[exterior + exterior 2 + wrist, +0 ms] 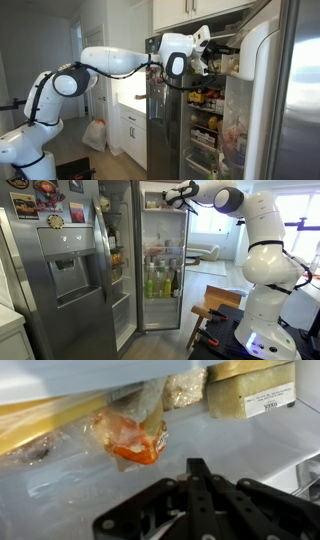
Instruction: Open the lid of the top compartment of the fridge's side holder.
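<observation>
Tool [172, 197] inside the open fridge [70, 270] (top level); jaws shut.

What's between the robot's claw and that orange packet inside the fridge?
In the wrist view, nothing seems to stand between the gripper and the orange packet; the gap looks bare.

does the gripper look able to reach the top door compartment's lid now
Probably yes: the fridge door stands open, and in the wrist view the gripper faces the open compartment's inside, nothing between.
</observation>
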Controlling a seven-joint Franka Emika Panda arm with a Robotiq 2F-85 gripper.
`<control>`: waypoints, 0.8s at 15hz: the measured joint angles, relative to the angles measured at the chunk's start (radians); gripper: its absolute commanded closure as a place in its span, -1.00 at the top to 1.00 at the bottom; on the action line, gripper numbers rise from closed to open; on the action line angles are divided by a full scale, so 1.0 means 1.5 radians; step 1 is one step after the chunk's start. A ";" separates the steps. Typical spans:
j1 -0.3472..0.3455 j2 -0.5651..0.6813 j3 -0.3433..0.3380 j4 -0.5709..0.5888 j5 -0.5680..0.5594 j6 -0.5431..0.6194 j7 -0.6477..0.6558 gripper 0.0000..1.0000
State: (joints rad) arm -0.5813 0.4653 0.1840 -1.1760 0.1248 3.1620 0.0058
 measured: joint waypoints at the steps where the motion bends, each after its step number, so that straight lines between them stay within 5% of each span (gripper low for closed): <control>1: 0.000 -0.005 0.000 0.000 0.000 -0.020 0.000 -1.00; 12: -0.010 -0.155 0.009 -0.100 0.000 -0.285 -0.026 -1.00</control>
State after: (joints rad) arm -0.5969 0.2326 0.1980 -1.3263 0.1242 2.7340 -0.0334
